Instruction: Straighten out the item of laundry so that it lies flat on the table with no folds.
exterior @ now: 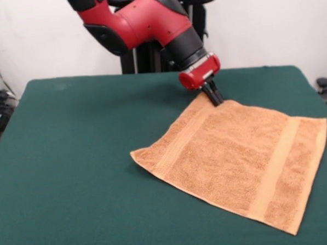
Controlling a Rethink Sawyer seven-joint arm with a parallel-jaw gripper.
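The red and black arm reaches down from the pedestal at the far side of the counter, its forearm slanting down toward the far corner of the towel. The wrist ends in a red cylindrical cuff, and below it the black fingers point steeply down and a little away from the pedestal, their tips meeting the towel right at that far corner. The fingers look drawn close together with hardly any gap, and their tips sit against the cloth's edge, but whether they actually pinch the fabric cannot be told from this view. The towel itself is orange-tan terry cloth, lying spread out and nearly flat on the dark green counter, turned so it sits like a diamond, one corner under the fingers, the opposite corner near the counter's front edge. A flat woven band runs beside each of two opposite edges of the towel. The left corner appears slightly lifted or curled at its edge. The rest of the towel shows no clear folds.
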